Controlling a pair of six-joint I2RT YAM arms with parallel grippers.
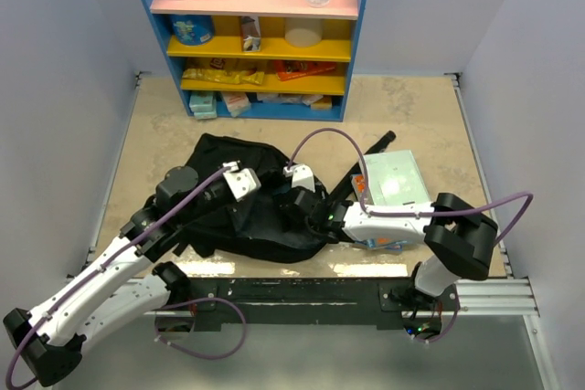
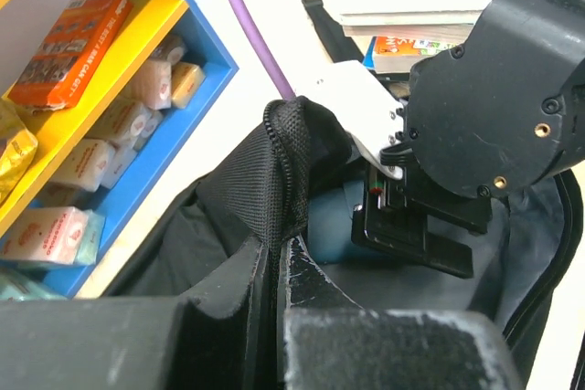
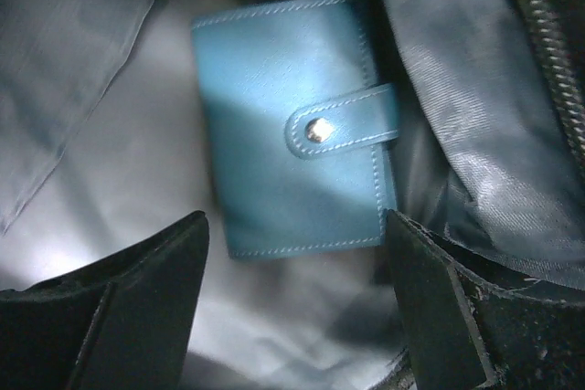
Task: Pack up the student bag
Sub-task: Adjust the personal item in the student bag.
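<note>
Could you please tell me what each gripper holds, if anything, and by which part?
The left gripper pinches the student bag by the zippered rim of its opening. The right gripper, open over a blue wallet inside, holds nothing.

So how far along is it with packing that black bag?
Done: a blue snap wallet lies inside the student bag. In hand: the left fingers pinch the bag's zipper edge, holding the mouth open, while the right fingers stand open over the wallet inside the bag, not gripping it. Left: the stack of books beside the bag sits outside it, probably next to go in.
</note>
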